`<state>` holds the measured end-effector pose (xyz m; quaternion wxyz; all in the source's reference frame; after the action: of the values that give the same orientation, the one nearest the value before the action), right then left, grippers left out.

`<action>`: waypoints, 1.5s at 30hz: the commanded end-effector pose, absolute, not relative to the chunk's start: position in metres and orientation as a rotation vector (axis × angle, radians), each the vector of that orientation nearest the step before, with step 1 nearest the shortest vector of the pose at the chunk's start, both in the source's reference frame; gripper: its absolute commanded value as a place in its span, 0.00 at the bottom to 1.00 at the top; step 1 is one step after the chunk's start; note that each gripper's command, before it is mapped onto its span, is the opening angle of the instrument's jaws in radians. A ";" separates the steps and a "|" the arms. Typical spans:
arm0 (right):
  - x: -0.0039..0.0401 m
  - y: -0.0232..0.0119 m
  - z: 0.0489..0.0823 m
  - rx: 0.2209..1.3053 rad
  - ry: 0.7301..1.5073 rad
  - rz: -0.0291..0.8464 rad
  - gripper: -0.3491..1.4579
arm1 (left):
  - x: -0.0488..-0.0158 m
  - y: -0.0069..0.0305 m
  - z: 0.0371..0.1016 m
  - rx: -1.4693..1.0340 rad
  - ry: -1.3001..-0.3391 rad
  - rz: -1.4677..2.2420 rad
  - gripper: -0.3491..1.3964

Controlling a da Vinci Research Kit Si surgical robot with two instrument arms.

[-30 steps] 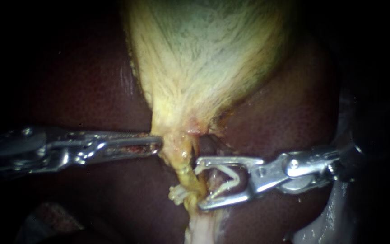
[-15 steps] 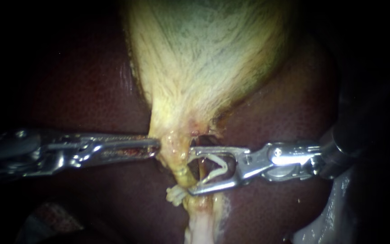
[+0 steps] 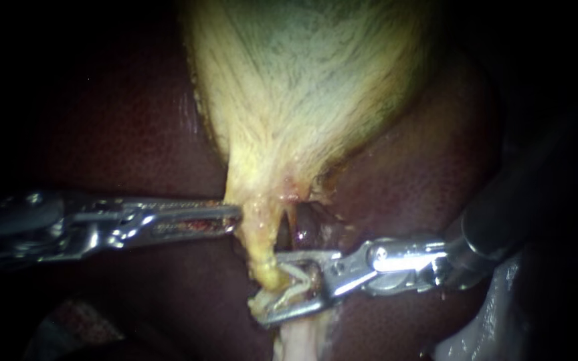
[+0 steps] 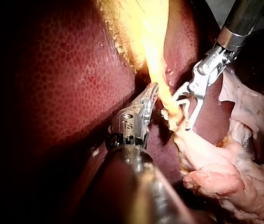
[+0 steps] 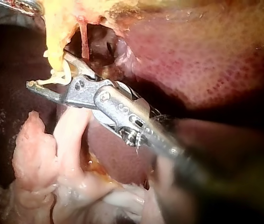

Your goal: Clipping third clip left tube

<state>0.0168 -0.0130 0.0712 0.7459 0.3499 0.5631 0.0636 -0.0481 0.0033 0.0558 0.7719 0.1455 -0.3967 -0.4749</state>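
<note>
The pale yellow gallbladder (image 3: 302, 87) tapers down into a thin yellow tube (image 3: 262, 247) that lies on the dark red liver (image 3: 122, 134). My left instrument (image 3: 234, 218) comes in level from the left, and its jaws are shut on the gallbladder's neck (image 4: 157, 88). My right instrument (image 3: 269, 287) reaches in from the right. Its jaws hold a white clip (image 3: 292, 284) and straddle the tube low down, one jaw on each side. Another white clip (image 3: 257, 305) sits on the tube by the lower jaw's tip. The right wrist view shows the right instrument's jaws (image 5: 47, 69) around the yellow tube (image 5: 57, 42).
Pale pinkish loose tissue (image 3: 299, 334) hangs below the clipped spot and spreads out under the right instrument (image 5: 43, 154). A dark hollow (image 3: 309, 227) opens beside the tube above the right jaws. A pale shiny surface (image 3: 476, 334) shows at the lower right.
My right instrument has slid left and down along the tube, and its jaws are still about as wide open around the tube with the clip. The left instrument keeps its hold and has not moved.
</note>
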 end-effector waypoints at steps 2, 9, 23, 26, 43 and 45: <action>0.0174 -0.0128 0.0713 0.754 1.232 0.138 0.50 | -0.0482 0.0033 0.0558 0.315 -0.859 -1.030 0.00; 0.0176 -0.0111 0.0702 0.753 1.250 0.164 0.50 | -0.0482 0.0033 0.0559 0.315 -0.859 -1.030 0.00; 0.0172 -0.0068 0.0664 0.687 1.320 0.166 0.48 | -0.0485 0.0033 0.0560 0.313 -0.859 -1.031 0.00; 0.0172 -0.0070 0.0666 0.686 1.320 0.164 0.46 | -0.0485 0.0033 0.0560 0.313 -0.859 -1.031 0.00; 0.0159 -0.0062 0.0680 0.638 1.308 0.203 0.00 | -0.0486 0.0033 0.0560 0.313 -0.859 -1.031 0.00; 0.0159 -0.0064 0.0680 0.638 1.308 0.202 0.00 | -0.0486 0.0033 0.0560 0.313 -0.859 -1.031 0.00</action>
<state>0.0159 -0.0064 0.0680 0.7421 0.2904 0.5969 0.0928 -0.0486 0.0033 0.0560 0.7719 0.1442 -0.3962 -0.4757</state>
